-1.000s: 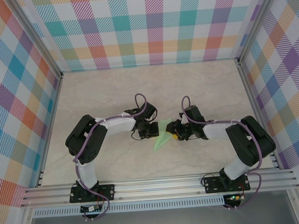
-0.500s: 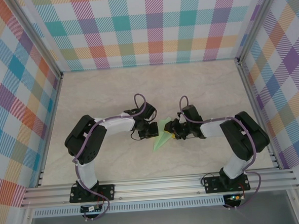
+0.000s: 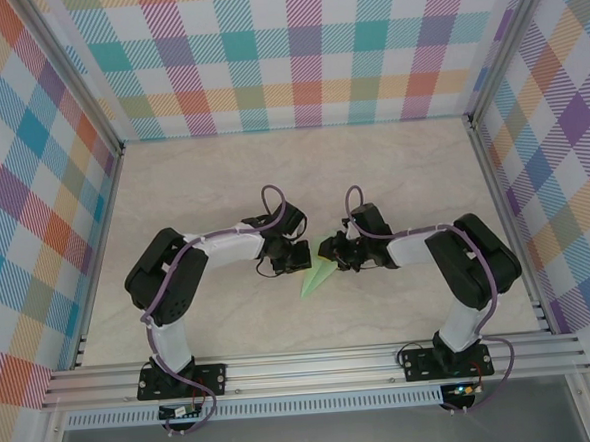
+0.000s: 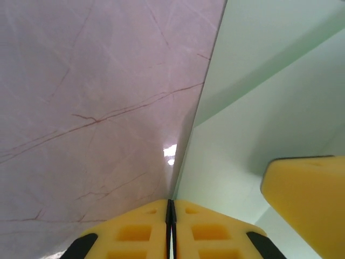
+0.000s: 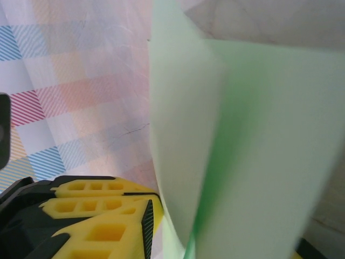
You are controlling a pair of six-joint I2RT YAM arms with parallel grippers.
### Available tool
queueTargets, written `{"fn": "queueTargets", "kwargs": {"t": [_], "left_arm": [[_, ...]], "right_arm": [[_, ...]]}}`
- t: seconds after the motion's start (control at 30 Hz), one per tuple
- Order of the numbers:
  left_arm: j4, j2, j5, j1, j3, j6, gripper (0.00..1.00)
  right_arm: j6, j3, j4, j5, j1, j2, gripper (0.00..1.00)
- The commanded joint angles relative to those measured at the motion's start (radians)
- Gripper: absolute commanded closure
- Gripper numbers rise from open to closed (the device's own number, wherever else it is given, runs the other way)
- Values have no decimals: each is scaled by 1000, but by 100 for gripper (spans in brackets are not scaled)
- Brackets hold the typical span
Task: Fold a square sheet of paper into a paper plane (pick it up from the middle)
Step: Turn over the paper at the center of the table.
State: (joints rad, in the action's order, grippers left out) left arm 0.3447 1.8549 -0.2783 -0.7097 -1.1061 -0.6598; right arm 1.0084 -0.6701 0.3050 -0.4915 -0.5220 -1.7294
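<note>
Top external view puts the paper sheet (image 3: 316,273) at the middle of the counter (image 3: 223,185) between the arms; left wrist view shows the left end effector (image 4: 170,216) pinched shut on its edge, apparently anchoring it; right wrist view shows the right end effector (image 5: 226,229) gaping astride it, seemingly ready to clamp a fold.

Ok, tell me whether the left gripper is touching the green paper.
Touching. The left wrist view shows the left gripper shut, with an edge of the green paper running straight into the seam between its yellow pads, no gap visible.
</note>
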Motion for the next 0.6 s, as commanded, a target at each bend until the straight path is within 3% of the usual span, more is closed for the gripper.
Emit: {"fn": "queueTargets", "kwargs": {"t": [0.0,0.2,0.33,0.57], "left_arm": [[-5,-53,-4,13,15,-13,88],[-4,-104,14,14,30,-23,88],[25,-179,77,13,57,-27,87],[108,-374,268,15,142,-42,85]], "right_arm": [[-29,-31,-7,-10,-7,-11,75],[-78,-58,-86,-2,-7,15,89],[-157,-103,-234,25,-7,74,92],[-421,-312,-770,219,-12,197,92]]}}
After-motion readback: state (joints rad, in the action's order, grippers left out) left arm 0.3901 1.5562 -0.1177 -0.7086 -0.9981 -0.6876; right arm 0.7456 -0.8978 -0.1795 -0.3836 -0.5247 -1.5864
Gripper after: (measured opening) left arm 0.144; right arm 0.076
